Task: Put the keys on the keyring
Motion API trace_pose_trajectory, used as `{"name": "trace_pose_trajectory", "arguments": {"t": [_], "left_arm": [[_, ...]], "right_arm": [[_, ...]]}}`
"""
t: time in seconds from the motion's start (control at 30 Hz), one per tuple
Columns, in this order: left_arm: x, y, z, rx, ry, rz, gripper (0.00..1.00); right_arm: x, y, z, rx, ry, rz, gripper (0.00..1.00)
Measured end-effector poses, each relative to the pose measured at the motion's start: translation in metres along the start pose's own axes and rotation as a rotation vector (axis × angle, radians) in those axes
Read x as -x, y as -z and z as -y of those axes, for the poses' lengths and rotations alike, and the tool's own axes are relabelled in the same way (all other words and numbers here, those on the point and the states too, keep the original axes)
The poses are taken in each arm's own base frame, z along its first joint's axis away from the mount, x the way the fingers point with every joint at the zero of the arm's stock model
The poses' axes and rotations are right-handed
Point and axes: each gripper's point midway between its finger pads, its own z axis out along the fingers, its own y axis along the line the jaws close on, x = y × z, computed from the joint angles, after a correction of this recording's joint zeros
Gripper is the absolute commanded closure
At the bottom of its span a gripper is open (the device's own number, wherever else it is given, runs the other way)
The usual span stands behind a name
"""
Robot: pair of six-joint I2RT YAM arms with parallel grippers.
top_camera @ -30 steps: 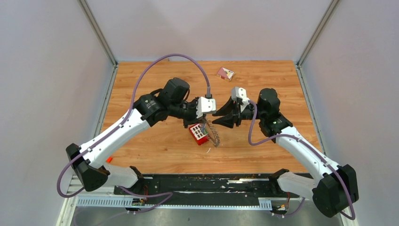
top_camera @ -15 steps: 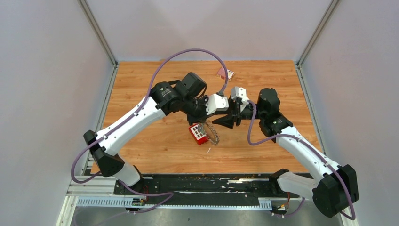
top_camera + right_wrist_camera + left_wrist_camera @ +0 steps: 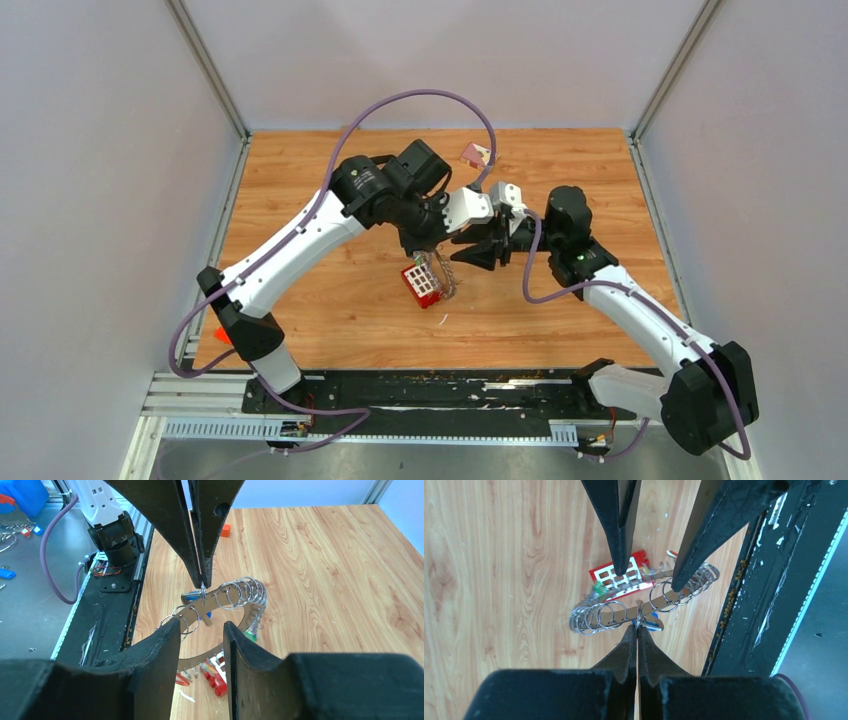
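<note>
1. The keyring hung tilted in the air well above a red brick, near the middle of the surface.
2. A blue-tagged key hung by its small loop, close against the keyring's band.
3. The left hand was pinched tight on that loop.
4. The right hand held its fingers apart, one on either side of the keyring; I could not tell whether they touched it.
</note>
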Motion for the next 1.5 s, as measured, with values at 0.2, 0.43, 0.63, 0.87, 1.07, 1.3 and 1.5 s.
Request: {"name": "trace_pose_trajectory", "arguments": {"t": [0.2, 0.43, 0.63, 0.87, 1.07, 1.3, 1.5], "left_arm": [[-0.006, 0.001, -0.001, -0.019, 0.018, -0.074, 1.0], [-0.013, 0.003, -0.001, -0.032, 0.038, -0.135, 1.0], [-0.008, 0.0, 0.011, -0.103, 0.045, -0.104, 1.0], [-0.003, -0.011, 0.024, -0.149, 0.018, -0.001, 1.0], [0.007, -0.013, 0.028, -0.153, -0.004, 0.064, 1.0], [0.01, -0.014, 0.027, -0.147, -0.01, 0.088, 1.0], [0.011, -0.014, 0.026, -0.14, -0.014, 0.099, 1.0]], "right_arm": [[-0.007, 0.001, 0.003, -0.008, -0.022, -0.007, 0.65], [-0.016, 0.002, 0.007, -0.016, -0.043, -0.014, 0.66], [-0.013, 0.001, 0.003, 0.005, -0.033, 0.017, 0.66], [-0.004, -0.002, -0.012, 0.069, -0.045, 0.069, 0.67], [0.006, -0.004, -0.019, 0.099, -0.035, 0.097, 0.7], [0.007, -0.005, -0.021, 0.108, -0.038, 0.099, 0.81], [0.004, -0.005, -0.021, 0.11, -0.042, 0.092, 0.81]]}}
